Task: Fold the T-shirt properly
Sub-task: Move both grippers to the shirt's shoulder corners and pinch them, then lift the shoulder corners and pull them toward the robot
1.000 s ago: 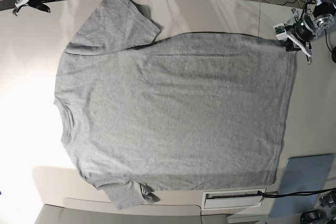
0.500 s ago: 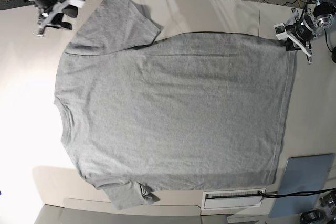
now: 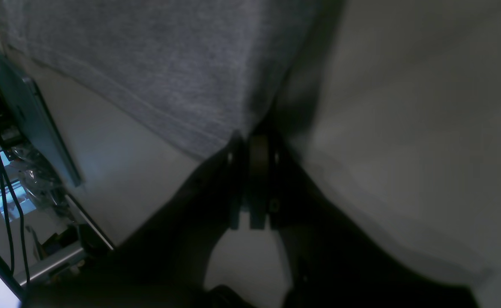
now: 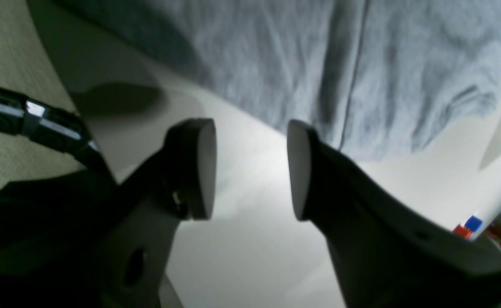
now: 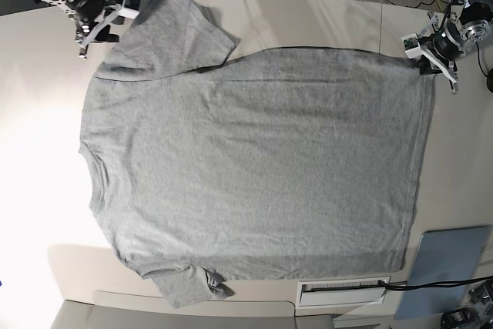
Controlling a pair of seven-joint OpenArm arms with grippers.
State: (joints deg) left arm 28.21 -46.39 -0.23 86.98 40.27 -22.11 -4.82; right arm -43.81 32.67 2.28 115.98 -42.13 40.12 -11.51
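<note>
Because the T-shirt [image 5: 254, 167] is one big sheet of soft, light knit, you should expect it to sag, stretch and drag rather than hold any shape when you lift it. It lies spread flat over most of the table [image 5: 46, 175], plain side up, collar toward the base view's left, hem toward its right, one sleeve reaching the far edge and the other curling at the near edge. No lettering shows from here. A single pinch will only raise a peak, so you want two holds at once, and the stitched edges are the firmest places: the hem corners, the sleeve cuffs, the shoulder seams. It should not slip much between the pads, but a thin bite may pull free.

Beside it, the grey-blue pad [image 5: 447, 261] sits at the near right corner, apart from the cloth.

Your left gripper [image 3: 252, 145] sits at the far hem corner with its jaws clenched together; the hem runs right up to the tips, yet the dark, blurred wrist view does not let you tell whether any cloth is pinched. Your right gripper [image 4: 250, 169] hangs released, jaws half open, just off the far sleeve's edge, with bare table between the pads.

Count: one shirt, one pad, two grippers.
</note>
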